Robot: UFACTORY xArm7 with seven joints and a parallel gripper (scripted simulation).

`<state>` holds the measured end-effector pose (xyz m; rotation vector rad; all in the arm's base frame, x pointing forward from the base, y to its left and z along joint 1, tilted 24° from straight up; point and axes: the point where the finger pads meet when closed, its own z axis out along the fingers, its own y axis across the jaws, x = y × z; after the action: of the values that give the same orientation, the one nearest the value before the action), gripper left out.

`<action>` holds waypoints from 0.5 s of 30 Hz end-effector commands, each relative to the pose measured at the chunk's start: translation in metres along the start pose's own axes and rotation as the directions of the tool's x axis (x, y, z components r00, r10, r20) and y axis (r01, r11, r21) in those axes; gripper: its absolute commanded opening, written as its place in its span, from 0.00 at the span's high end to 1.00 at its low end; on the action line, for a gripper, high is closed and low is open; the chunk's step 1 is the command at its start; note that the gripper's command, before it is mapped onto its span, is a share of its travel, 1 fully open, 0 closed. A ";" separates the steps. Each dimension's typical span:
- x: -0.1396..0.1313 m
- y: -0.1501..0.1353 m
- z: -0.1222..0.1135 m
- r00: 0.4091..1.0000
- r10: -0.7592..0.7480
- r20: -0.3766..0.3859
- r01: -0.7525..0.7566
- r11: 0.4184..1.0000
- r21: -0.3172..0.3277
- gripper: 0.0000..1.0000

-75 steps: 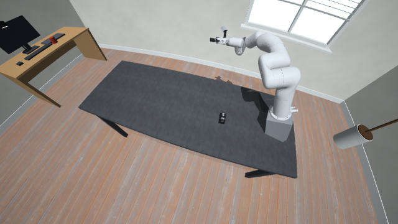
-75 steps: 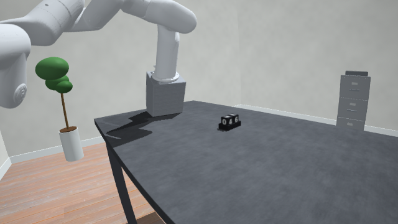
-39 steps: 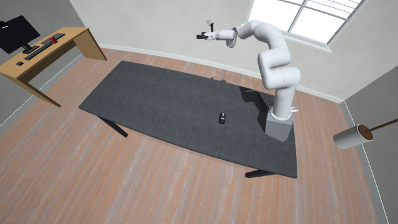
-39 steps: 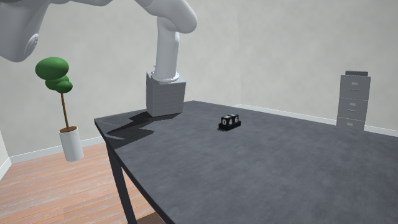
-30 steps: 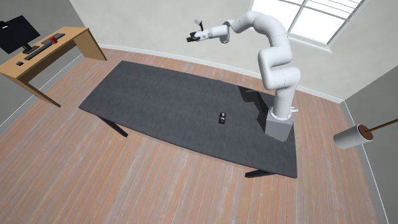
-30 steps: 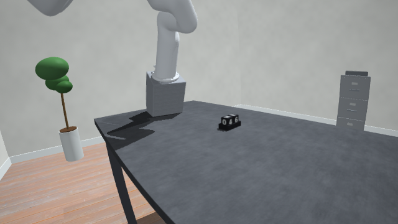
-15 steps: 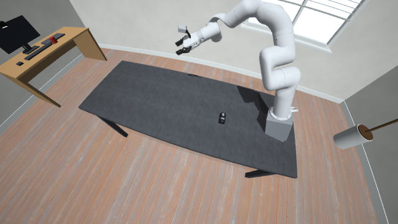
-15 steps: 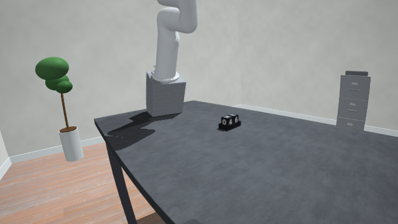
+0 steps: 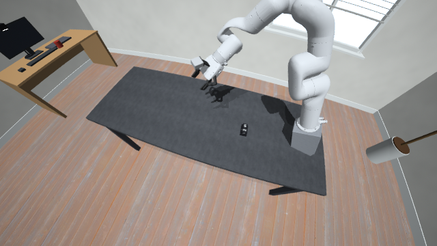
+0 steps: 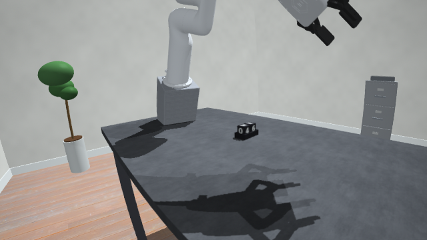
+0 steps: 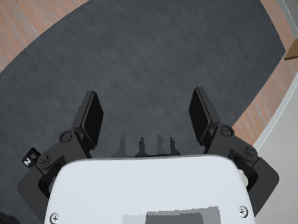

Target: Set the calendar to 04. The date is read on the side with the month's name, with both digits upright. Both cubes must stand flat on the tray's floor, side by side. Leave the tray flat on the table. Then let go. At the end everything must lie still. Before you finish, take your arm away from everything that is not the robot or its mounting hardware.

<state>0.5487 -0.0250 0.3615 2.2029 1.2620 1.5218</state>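
The calendar (image 9: 244, 130) is a small black tray with two black cubes side by side, standing flat on the dark table, a little in front of the arm's base. In the exterior view the calendar (image 10: 247, 131) shows white digits that look like 0, 4 and 6, but they are too small to be sure. I cannot tell which side has the month's name. My gripper (image 9: 204, 80) is open and empty, high above the far part of the table and well away from the calendar. It also shows at the top right of the exterior view (image 10: 341, 29) and in the wrist view (image 11: 147, 115).
The arm's grey base block (image 9: 306, 138) stands on the table's right end. Off the table are a wooden desk (image 9: 51, 58) with a monitor, a filing cabinet (image 10: 379, 108) and a potted plant (image 10: 68, 117).
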 end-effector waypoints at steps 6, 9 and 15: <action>0.000 -0.056 0.008 0.992 -0.104 0.075 0.098 0.993 0.073 0.00; 0.000 -0.056 0.008 0.992 -0.104 0.075 0.098 0.993 0.073 0.00; -0.023 -0.129 0.012 0.953 -0.251 0.172 0.216 0.956 0.196 0.00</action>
<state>0.5105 0.0204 0.2998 2.1707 1.4705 1.2552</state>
